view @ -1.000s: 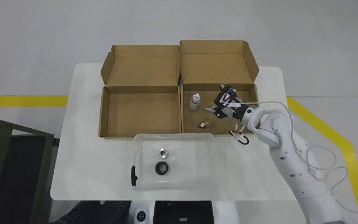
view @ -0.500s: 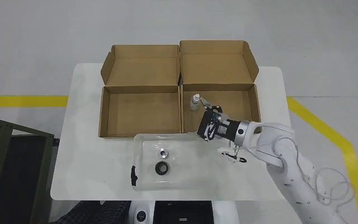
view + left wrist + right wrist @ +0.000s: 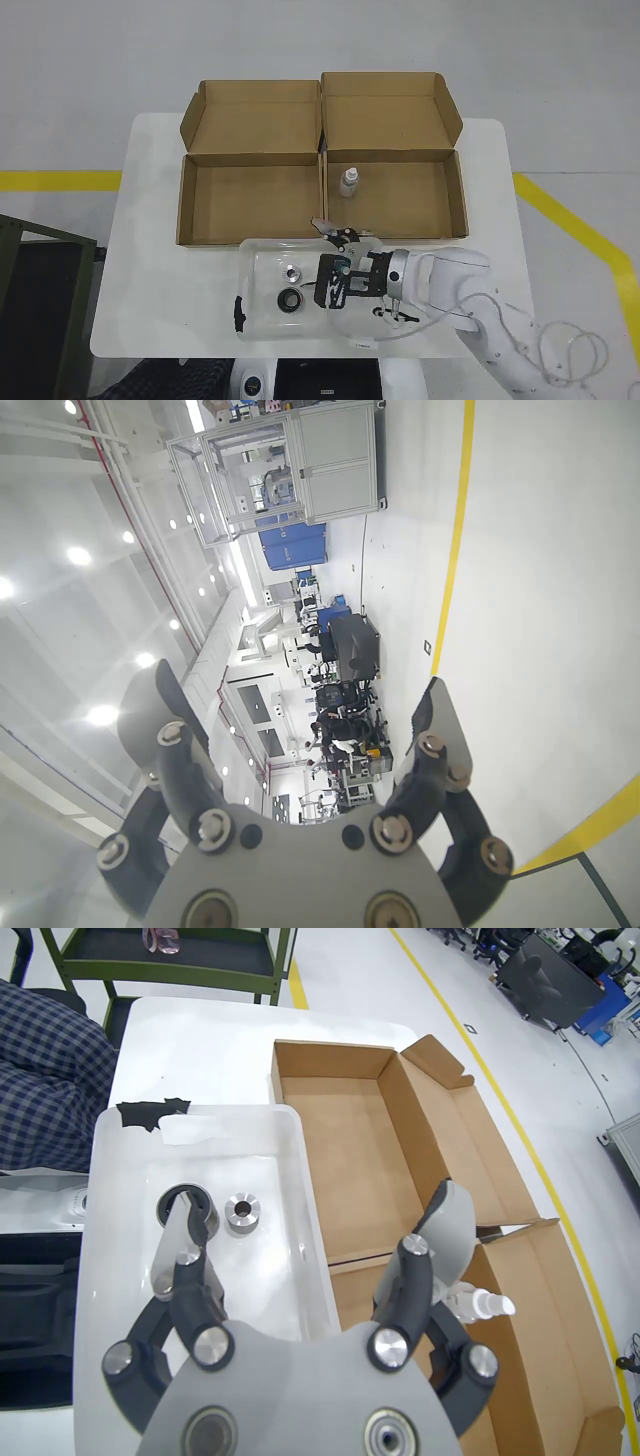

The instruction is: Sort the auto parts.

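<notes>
A white tabletop [image 3: 150,200] stands on a pale grey factory floor crossed by a yellow line [image 3: 60,180]. Near the robot's edge sits a clear plastic tray [image 3: 262,258] holding two parts, well apart from its walls: a black ring [image 3: 291,300] and, just beside it, a small metal bushing [image 3: 292,273].

The right gripper [image 3: 317,1213] hangs over the tray with its fingers spread wide and nothing between them. One finger is short of the black ring, the other out over the tray's far wall, toward the cartons.

The likely trouble is misalignment. With the fingers still short of the ring instead of astride it, a misjudged descent could land on the ring's rim and skid it aside. The bushing is so close that a closing finger could knock it or trap both parts at once. The outer finger might catch the tray wall and drag the light tray along the tabletop. Smooth round metal may also slip from a shallow pinch.

The left gripper [image 3: 305,710] has its fingers apart too, holding nothing, aimed out at the hall.

Behind the tray stand two open cardboard cartons side by side: the left carton [image 3: 250,205], and the right carton [image 3: 400,200] with a small white spray bottle [image 3: 348,181]. Black tape [image 3: 238,314] marks one tray end. A green cart [image 3: 165,958] stands beyond the tabletop.
</notes>
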Motion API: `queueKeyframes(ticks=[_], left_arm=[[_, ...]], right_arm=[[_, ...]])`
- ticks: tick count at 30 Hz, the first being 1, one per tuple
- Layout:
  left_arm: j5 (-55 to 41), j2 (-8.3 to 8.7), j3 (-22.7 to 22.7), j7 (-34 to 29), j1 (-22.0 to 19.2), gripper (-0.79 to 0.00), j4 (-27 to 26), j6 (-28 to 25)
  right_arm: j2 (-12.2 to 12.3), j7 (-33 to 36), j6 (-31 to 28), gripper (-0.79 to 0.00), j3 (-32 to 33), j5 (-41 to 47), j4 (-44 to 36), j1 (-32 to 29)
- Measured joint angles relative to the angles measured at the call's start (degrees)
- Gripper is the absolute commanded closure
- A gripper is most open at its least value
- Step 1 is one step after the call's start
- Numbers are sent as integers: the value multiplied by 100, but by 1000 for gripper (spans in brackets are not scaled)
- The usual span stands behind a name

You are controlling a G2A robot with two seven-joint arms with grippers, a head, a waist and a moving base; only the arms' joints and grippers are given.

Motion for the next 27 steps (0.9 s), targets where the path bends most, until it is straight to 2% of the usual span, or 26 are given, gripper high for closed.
queueKeyframes(ticks=[6,22,27], left_arm=[[0,0,0,0,0,-785,0,0],[0,0,0,0,0,-785,0,0],[0,0,0,0,0,-785,0,0]], right_arm=[[-59,66,-87,-517,-438,-193,223,107],[-172,194,21,-391,-835,-335,1031,413],[-196,219,57,-385,-888,-372,1228,469]])
